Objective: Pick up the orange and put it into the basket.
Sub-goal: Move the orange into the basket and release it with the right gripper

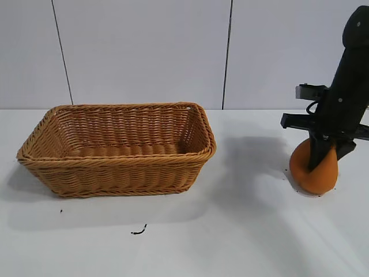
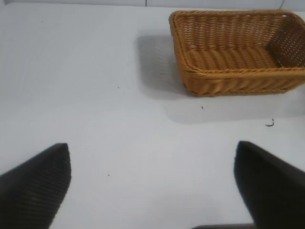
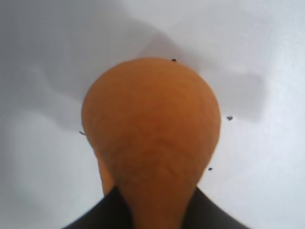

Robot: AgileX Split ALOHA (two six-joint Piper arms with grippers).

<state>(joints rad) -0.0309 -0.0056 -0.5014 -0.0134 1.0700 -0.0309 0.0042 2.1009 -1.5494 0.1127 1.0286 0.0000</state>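
The orange (image 1: 304,173), dull and pear-shaped, sits at the right of the white table, about level with the basket's front. My right gripper (image 1: 320,157) comes down from above and is shut on it; a dark finger runs down its front. In the right wrist view the orange (image 3: 150,124) fills the middle, its narrow end squeezed between my two dark fingers (image 3: 97,214). The light brown wicker basket (image 1: 115,156) stands empty at the left centre. It also shows far off in the left wrist view (image 2: 238,72). My left gripper (image 2: 152,186) is open over bare table, out of the exterior view.
A white panelled wall closes off the back of the table. A small black mark (image 1: 138,231) lies on the table in front of the basket. Bare white table lies between the basket and the orange.
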